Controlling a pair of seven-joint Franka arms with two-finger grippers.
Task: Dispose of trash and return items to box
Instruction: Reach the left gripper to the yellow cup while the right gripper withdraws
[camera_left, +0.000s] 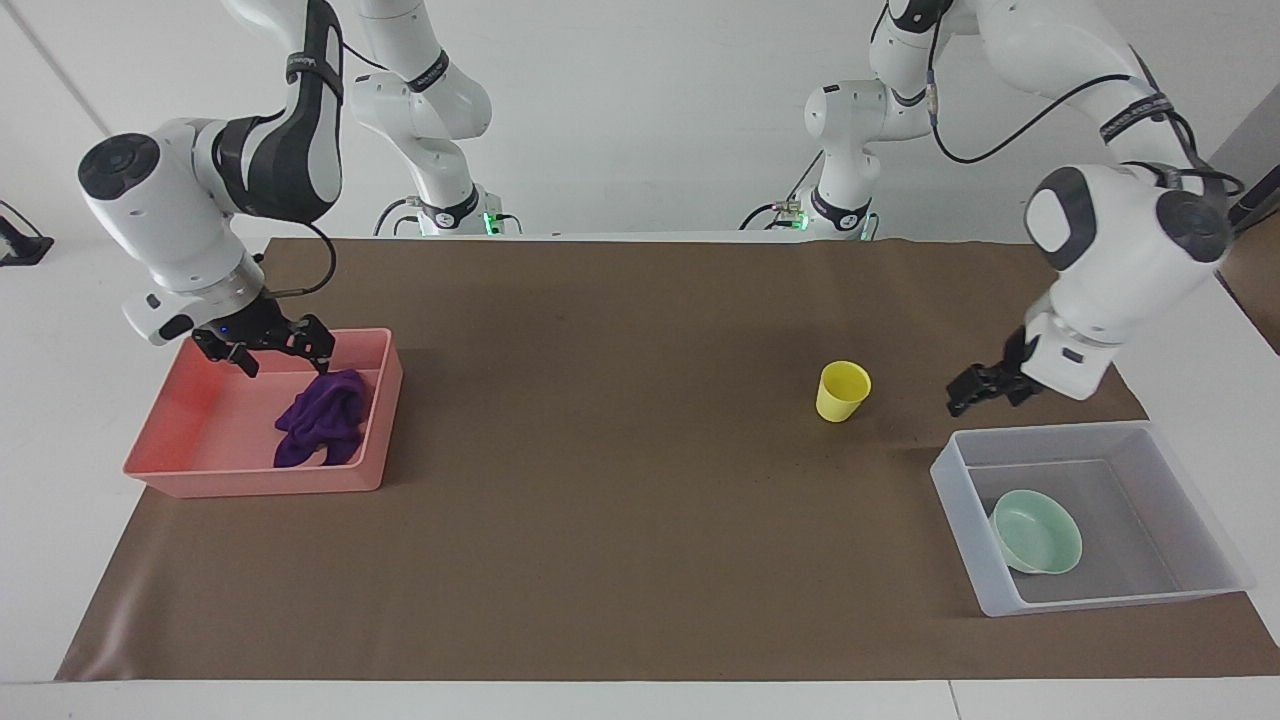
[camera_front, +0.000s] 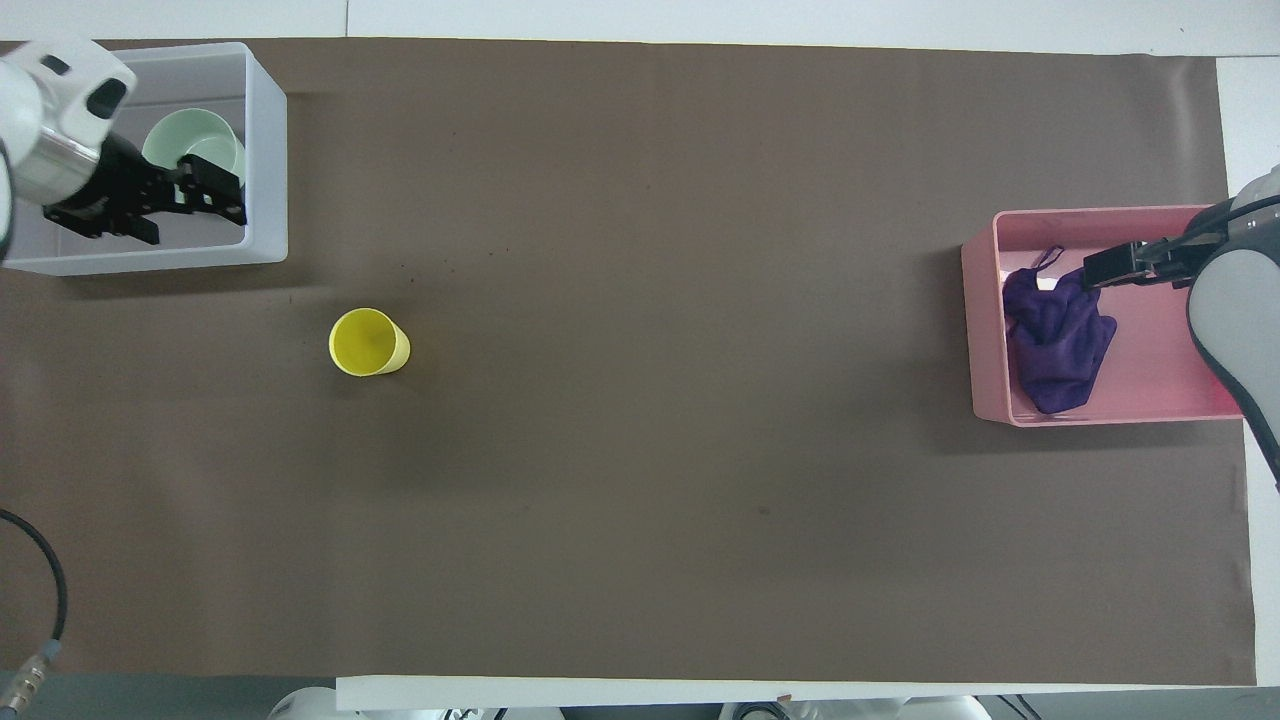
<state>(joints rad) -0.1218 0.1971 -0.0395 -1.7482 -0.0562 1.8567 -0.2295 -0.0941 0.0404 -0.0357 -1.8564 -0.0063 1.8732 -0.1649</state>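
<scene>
Pink-red tray (camera_left: 190, 470) at the right arm's end of the table holds the purple rag (camera_left: 322, 418), bunched in soft folds and lying loose against the wall toward the table's middle. Right gripper (camera_left: 272, 345) hangs over the tray above the rag, fingers spread apart, gripping nothing, clear of the cloth. Whitish-grey box (camera_left: 1190, 520) at the left arm's end holds the mint-green bowl (camera_left: 1037, 545), shallow, round, smooth, sitting in the corner farther from the robots and toward the table's middle, tipped a little against the wall. Left gripper (camera_left: 978, 388) is raised over the box near its robot-side rim, fingers look apart, nothing held. Yellow cup (camera_left: 842, 391) stands upright on the mat outside both containers, nearer to the robots than the box, toward the middle from it, apart from the left gripper. Cup is plain plastic, tapered, mouth up. Surface is a flat matte brown mat (camera_left: 620, 480) over a white table (camera_left: 60, 340), white showing at the edges. Plain white wall (camera_left: 640, 110) at the robots' end; both arm bases sit at the table edge with cables, green lights at the bases. Tray and box both rectangular with straight walls and glossy floors; the box's walls are opaque.
</scene>
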